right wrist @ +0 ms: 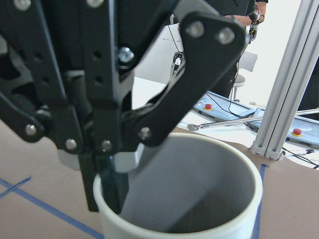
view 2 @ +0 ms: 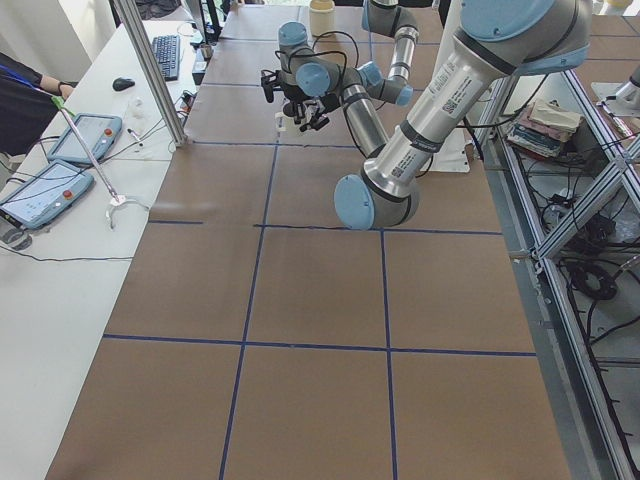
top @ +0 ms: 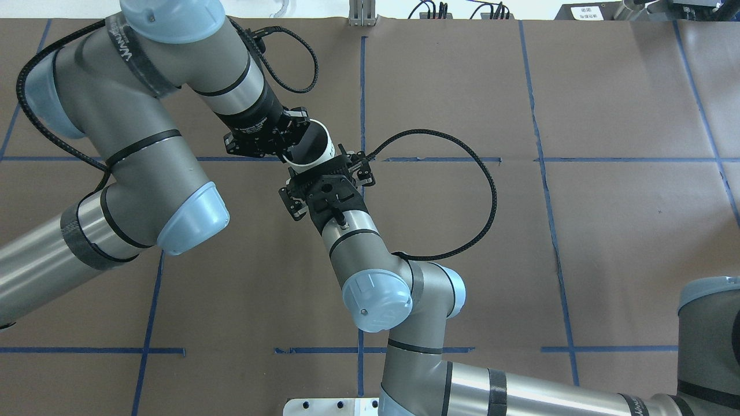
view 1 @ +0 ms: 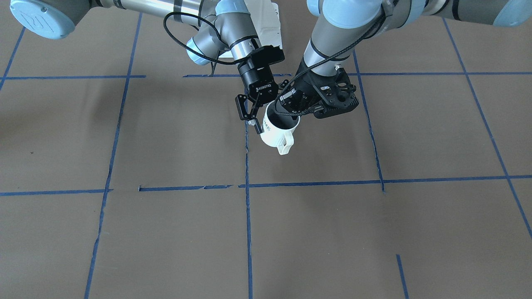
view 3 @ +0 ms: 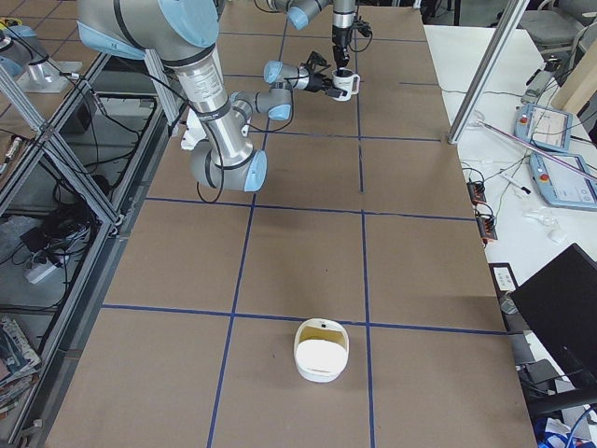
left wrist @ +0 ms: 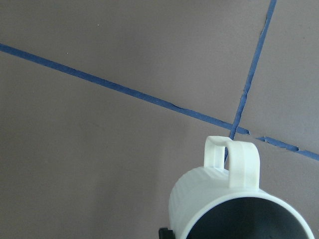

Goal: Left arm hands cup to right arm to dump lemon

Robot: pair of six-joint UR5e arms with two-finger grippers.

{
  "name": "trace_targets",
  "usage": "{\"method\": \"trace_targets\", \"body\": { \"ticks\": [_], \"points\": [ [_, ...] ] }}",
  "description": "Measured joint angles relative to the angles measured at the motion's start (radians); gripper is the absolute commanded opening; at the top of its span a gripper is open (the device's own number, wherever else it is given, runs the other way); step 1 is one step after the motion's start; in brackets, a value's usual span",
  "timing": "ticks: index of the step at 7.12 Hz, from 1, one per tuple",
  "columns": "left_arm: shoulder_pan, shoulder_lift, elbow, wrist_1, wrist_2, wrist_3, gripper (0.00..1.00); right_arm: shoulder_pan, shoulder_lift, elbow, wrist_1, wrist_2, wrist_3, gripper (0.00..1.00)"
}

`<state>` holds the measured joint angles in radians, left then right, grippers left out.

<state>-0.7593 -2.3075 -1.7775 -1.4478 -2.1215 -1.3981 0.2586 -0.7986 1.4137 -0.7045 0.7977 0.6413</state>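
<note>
The cup (view 1: 273,135) has a white, smooth outside with a soft gloss, perhaps glazed ceramic, though plastic cannot be excluded. Its grey inside is matt and smooth. The table (view 1: 166,137) is covered with brown, matt paper, marked with thin blue tape (view 1: 316,182). The left arm (top: 156,179) shows satin grey metal and smooth pale-blue plastic caps (top: 193,216). The cable (top: 495,190) has a black braided sleeve.

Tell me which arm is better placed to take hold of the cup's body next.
Right. The right gripper is open at the side of the cup, fingers spread beside its wall, so it probably only needs to close. The left gripper pinches the rim from above, one finger inside, and can only hold or release.
</note>
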Motion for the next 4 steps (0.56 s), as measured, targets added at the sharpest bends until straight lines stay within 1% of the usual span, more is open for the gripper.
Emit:
{"method": "trace_targets", "body": {
  "ticks": [2, 4],
  "points": [
    [-0.011, -0.004, 0.018, -0.013, 0.010, 0.002, 0.00, -0.003, -0.003, 0.000, -0.001, 0.000, 0.000, 1.00],
    [-0.053, -0.004, 0.069, -0.067, 0.017, 0.028, 0.00, -0.013, -0.008, -0.001, 0.000, 0.000, 0.001, 1.00]
  ]
}}
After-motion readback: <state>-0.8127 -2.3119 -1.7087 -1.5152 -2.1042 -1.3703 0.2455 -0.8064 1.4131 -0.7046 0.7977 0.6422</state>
